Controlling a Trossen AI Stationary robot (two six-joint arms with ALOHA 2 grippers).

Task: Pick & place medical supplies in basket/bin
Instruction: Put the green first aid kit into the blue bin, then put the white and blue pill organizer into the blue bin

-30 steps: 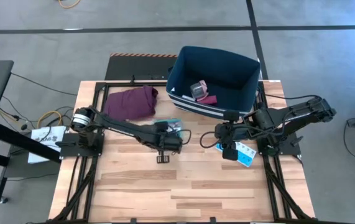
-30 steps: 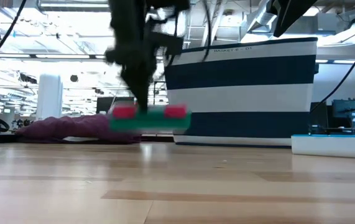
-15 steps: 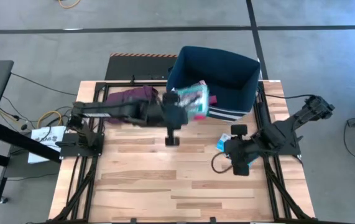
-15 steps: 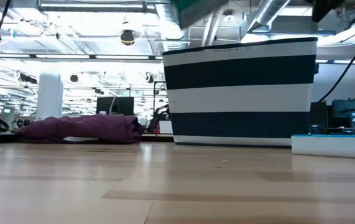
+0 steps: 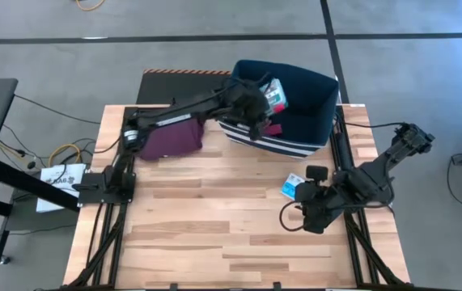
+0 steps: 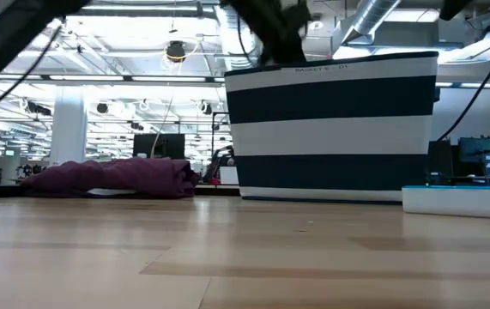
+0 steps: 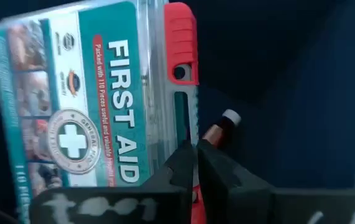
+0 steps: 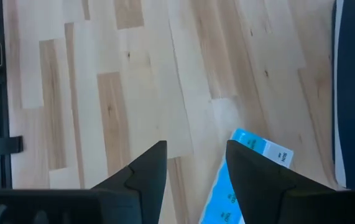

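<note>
My left gripper point(image 5: 263, 101) reaches over the near wall of the navy striped bin point(image 5: 321, 89) and is shut on the teal first-aid box point(image 5: 273, 93), which sits above the bin's inside. The left wrist view shows the box point(image 7: 96, 99) large, with a small brown vial point(image 7: 217, 130) on the bin's floor beyond it. A maroon roll point(image 5: 273, 128) also lies in the bin. My right gripper point(image 5: 311, 214) hangs open near the blue-white pill organizer point(image 5: 295, 186), which lies flat on the table. My left gripper point(image 7: 194, 163) pinches the first-aid box by its latch-side edge point(image 7: 189, 134), below the upper red latch point(image 7: 181, 50). The fingers lie across that edge. The box is lifted clear, over the bin's dark inside.
A maroon cloth point(image 5: 170, 136) lies on the table left of the bin, under my left arm. The low view shows the bin point(image 6: 330, 129), the cloth point(image 6: 116, 178) and the organizer point(image 6: 459, 199). Bare wood point(image 5: 206, 218) spreads over the table's near half.
My left gripper has lifted the teal box off the table's middle and carried it up and toward the far edge, to above the bin's inside. My right gripper has drawn back from beside the organizer toward the near edge.
</note>
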